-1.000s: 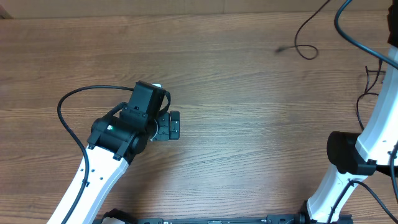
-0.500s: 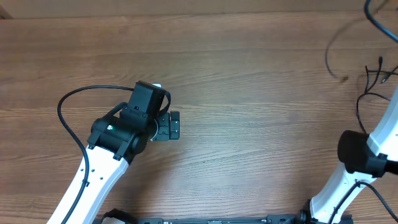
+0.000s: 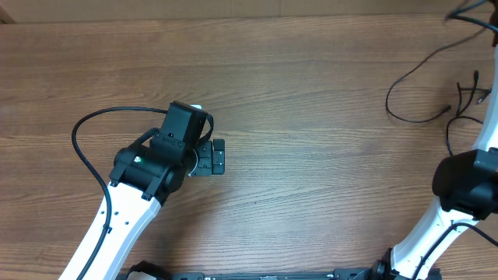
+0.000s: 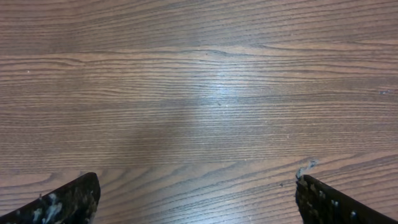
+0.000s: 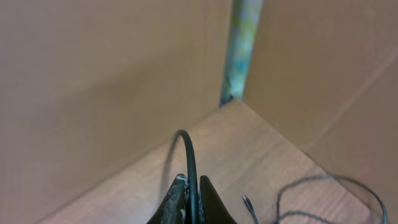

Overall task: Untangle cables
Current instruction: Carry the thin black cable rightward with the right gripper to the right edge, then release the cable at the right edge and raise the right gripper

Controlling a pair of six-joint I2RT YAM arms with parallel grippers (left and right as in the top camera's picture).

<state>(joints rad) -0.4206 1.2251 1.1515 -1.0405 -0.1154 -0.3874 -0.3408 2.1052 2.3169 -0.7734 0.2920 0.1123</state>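
The thin black cables [image 3: 397,113] lie at the table's far right, one in a wide loop, with more strands and small plug ends [image 3: 475,76] near the right edge. In the right wrist view my right gripper [image 5: 191,190] is shut on one black cable [image 5: 188,149], which arcs up out of the fingers. Another cable loop [image 5: 323,183] and a plug tip [image 5: 249,205] lie on the wood below it. This gripper is outside the overhead view. My left gripper [image 3: 216,157] is open and empty over bare wood, far from the cables; in its wrist view [image 4: 196,199] the fingers are wide apart.
The right arm's body [image 3: 467,190] stands at the right edge, with its thicker black wires [image 3: 450,136] beside it. The left arm's thick wire [image 3: 85,128] loops at the left. Brown cardboard walls [image 5: 93,74] meet in a corner behind the right gripper.
The cable at the top right has been dragged rightward and toward the front, and now lies in a wide loop. The right arm has shifted right. The left arm has not moved.
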